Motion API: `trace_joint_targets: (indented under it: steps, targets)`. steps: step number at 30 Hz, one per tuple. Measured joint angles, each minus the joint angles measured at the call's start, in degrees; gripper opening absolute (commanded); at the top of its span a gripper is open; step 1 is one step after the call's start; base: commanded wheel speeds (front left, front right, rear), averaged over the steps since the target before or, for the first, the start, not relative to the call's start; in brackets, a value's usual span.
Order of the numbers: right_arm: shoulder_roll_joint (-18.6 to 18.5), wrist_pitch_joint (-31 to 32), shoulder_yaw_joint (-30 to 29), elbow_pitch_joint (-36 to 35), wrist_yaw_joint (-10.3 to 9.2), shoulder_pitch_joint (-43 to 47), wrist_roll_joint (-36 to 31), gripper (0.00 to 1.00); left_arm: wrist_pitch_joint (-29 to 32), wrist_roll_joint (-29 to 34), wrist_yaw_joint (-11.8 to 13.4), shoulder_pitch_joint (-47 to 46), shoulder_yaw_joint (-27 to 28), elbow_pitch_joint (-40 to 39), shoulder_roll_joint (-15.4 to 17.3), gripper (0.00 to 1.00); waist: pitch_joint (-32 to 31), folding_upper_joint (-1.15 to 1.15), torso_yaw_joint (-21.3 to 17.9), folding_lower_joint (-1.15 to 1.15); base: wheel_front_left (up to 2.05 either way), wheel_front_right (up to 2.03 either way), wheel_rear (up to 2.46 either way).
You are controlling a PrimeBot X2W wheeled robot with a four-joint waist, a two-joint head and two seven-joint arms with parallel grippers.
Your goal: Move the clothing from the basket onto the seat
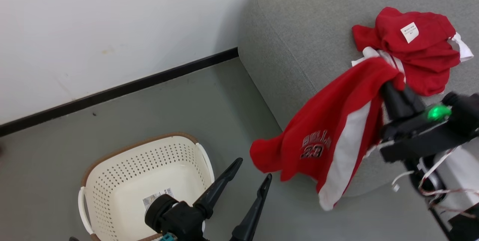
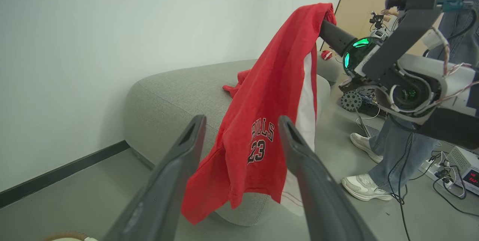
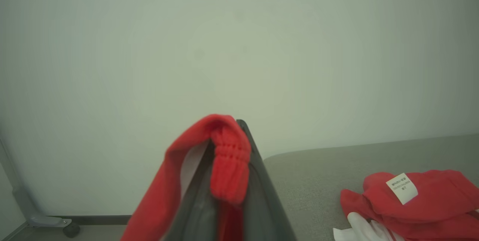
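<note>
Far left, on the grey floor, we have the cream-white perforated plastic laundry basket with the brown rim (image 1: pixel 112 181). A paper label (image 1: pixel 157 197) lies on its bottom; the print is too small for us to read.

Just right of it, the left gripper (image 1: pixel 254 168) reaches up and to the right from the bottom edge, above the basket's right rim. Its two long dark fingers are spread wide with nothing between them. In its own wrist view the left gripper (image 2: pixel 241 119) points at the hanging cloth.

And there is the writing! The bright-red shorts with the white side panel (image 1: pixel 336 121) carry dark lettering edged in white. In the left wrist view we read "ULLS", the first letter lost in a fold, over the number "23" (image 2: pixel 262 140).

The shorts dangle from the right gripper (image 1: pixel 393 84), which angles up and to the left from the lower right, a green light (image 1: pixel 438 113) glowing on its wrist. Its fingers are pinched tight on the gathered red waistband (image 3: pixel 228 158). The cloth drapes down past the front edge of the large light-grey woven sofa seat (image 1: pixel 307 39).

Furthest right, the second red garment with white trim (image 1: pixel 415 46) lies crumpled on the seat. Its white tag (image 1: pixel 409 32) faces up, and we cannot read it.
</note>
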Motion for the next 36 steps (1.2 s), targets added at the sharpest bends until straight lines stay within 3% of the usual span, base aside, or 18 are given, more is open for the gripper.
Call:
trace_joint_targets:
  steps: [6, 14, 22, 31, 36]
  targets:
    - [-2.6, 0.0, -8.6, 4.1, 0.07, -10.1, 4.9, 0.00, 0.9, 0.5, 0.0, -0.3, -0.3, -0.3, 0.5, 1.00, 4.0, 0.00, -0.7, 0.00, 0.00, 0.00, 0.00]
    - [-6.5, 0.0, -19.0, 15.5, 0.08, -26.9, 12.2, 0.00, 3.2, 1.7, -0.1, -2.2, -1.3, -1.6, 1.9, 1.00, 10.4, 0.00, 0.2, 0.01, 0.00, 0.00, 0.00]
    - [-9.9, 0.5, -23.7, 25.8, -0.12, -41.5, 14.6, 0.00, 4.8, 3.4, -0.5, -5.0, -0.7, -2.2, 3.7, 1.00, 16.6, 0.01, 2.0, 0.01, 0.00, 0.00, 0.00]
    - [-15.2, 0.4, -26.8, 34.3, -1.31, -52.8, 14.6, 0.00, 6.1, 3.7, -0.5, -5.1, 0.5, -2.4, 6.3, 1.00, 23.0, 0.01, 3.9, 0.01, 0.00, 0.00, 0.00]
    - [-16.3, 0.4, -27.4, 38.7, -1.60, -57.0, 14.6, 0.00, 6.1, 4.1, -0.4, -5.0, 2.0, -3.2, 7.9, 1.00, 25.8, 0.01, 4.5, 0.00, 0.00, 0.00, 0.00]
